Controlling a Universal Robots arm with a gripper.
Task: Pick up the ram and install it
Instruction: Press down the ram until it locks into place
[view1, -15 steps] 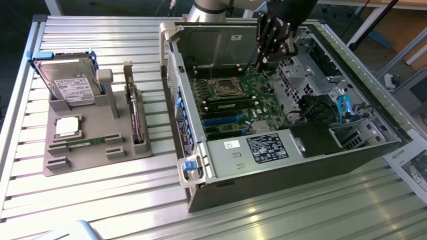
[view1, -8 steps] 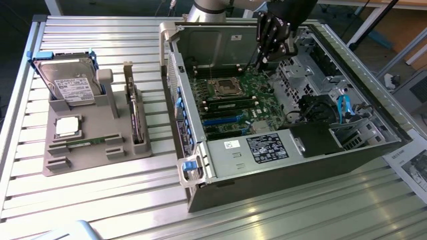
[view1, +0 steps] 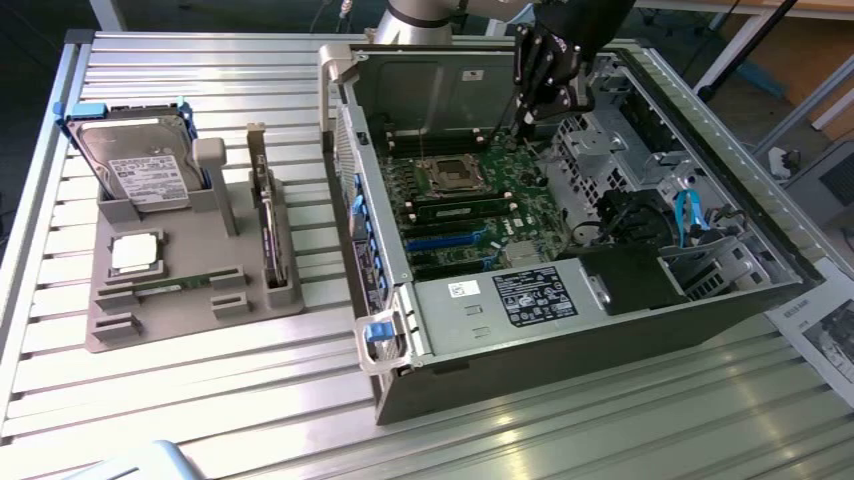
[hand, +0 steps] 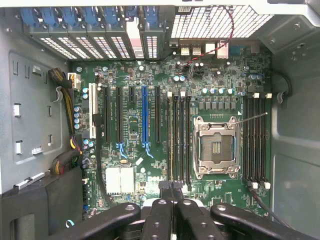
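Observation:
The ram (view1: 176, 286), a thin green stick, rests on edge in a slot at the front of the grey fixture (view1: 200, 250) on the exterior view's left. My gripper (view1: 534, 112) hangs well away from it, inside the open computer case (view1: 561, 330), over the far end of the motherboard (view1: 481, 210). In the wrist view the gripper (hand: 172, 189) is shut, its black fingers (hand: 156, 212) pressed together just above the green board (hand: 150, 75), close to the long memory slots (hand: 179, 140) beside the bare processor socket (hand: 216, 147). I see nothing between the fingers.
The fixture also carries a silver hard drive (view1: 134, 170), a small square processor chip (view1: 134, 253) and an upright card (view1: 274, 240). The case walls, drive cage (view1: 707, 250) and blue cable (view1: 687, 215) crowd the motherboard. A paper sheet (view1: 821, 335) lies at the exterior view's right.

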